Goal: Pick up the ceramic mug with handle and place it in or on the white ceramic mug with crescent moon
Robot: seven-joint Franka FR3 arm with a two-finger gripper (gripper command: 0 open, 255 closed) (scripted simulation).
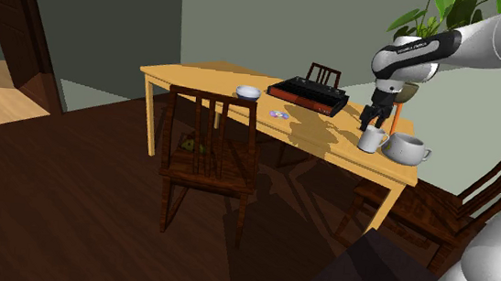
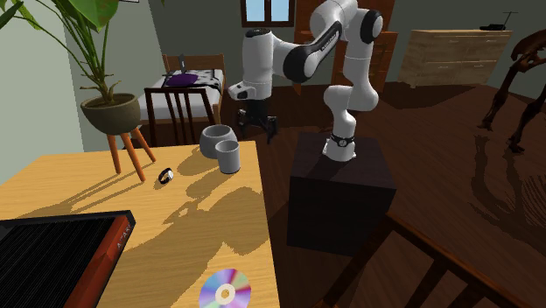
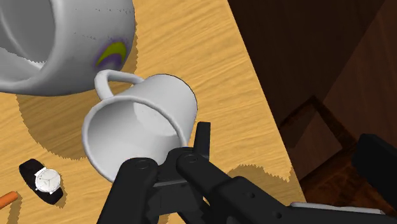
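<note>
A small white mug with a handle (image 3: 137,124) stands upright on the wooden table (image 3: 191,38), near its end edge. Its handle faces a bigger, rounder white mug (image 3: 63,44) that bears a yellow crescent on a purple patch. The two mugs stand close together, as the small mug (image 1: 372,140) and big mug (image 1: 407,149) in the shoulder view. My gripper (image 1: 378,113) hangs open just above the small mug, holding nothing. One fingertip (image 3: 203,137) is over the small mug's rim on the table-edge side. The other finger is out beyond the table edge, over the floor.
A wristwatch (image 2: 165,176) lies near the mugs, beside a potted plant on orange legs (image 2: 111,115). Further along the table are a disc (image 2: 225,289), a black and red device (image 1: 308,95) and a small bowl (image 1: 248,93). Wooden chairs (image 1: 209,155) stand round the table.
</note>
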